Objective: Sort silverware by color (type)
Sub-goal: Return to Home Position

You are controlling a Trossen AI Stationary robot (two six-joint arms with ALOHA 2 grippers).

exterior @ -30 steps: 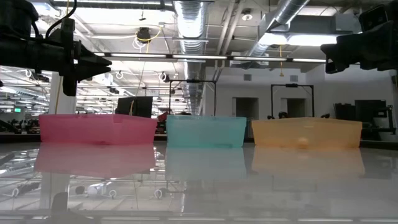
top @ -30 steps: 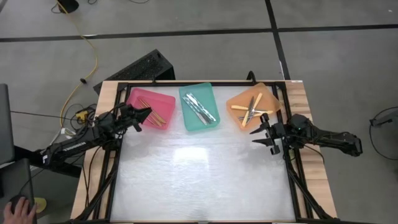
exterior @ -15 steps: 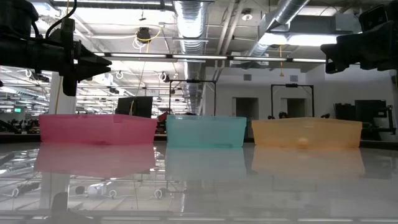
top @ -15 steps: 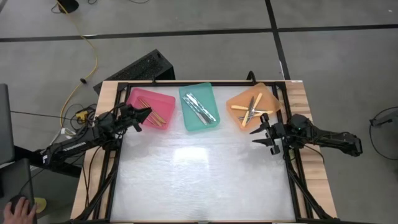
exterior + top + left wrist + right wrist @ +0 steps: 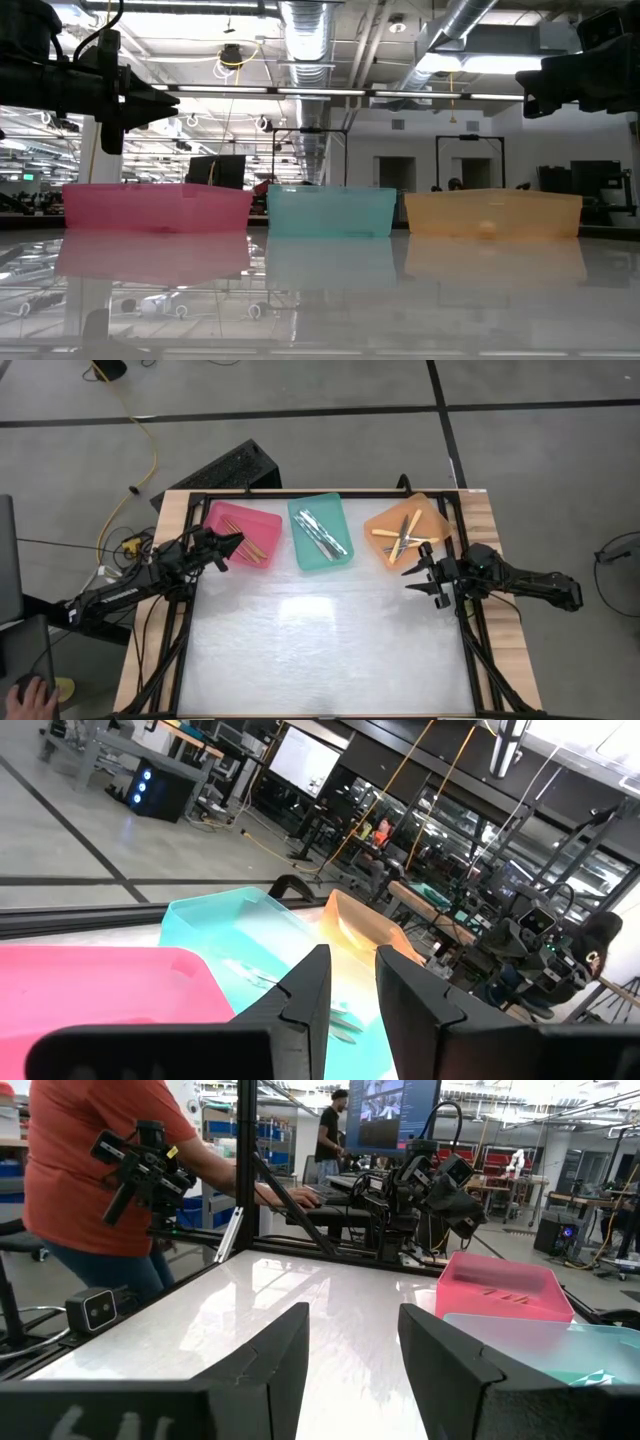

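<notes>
Silverware [image 5: 322, 532] lies all inside three trays at the far side of the table [image 5: 330, 650]: tan-handled pcs in the pink tray [image 5: 228, 520], silvery-blue ones in the teal tray [image 5: 335, 505], pale yellow ones crossed in the orange tray [image 5: 430, 515]. One colour per tray and none seen on the table top, so I judge the sorting as done. The left gripper [image 5: 232, 544] hangs over the near corner of the pink tray w/ fingers parted only a little, nothing between. The right gripper [image 5: 418, 576] is just beside the orange tray's near edge, fingers part open, also empty; this fits w/ parking the arms. Exact no. of pcs per tray is hard to count from above. In the low view the tray walls hide the pcs almost fully. In the right wrist view a person [image 5: 100, 1180] in an orange shirt is cut off at the top.
</notes>
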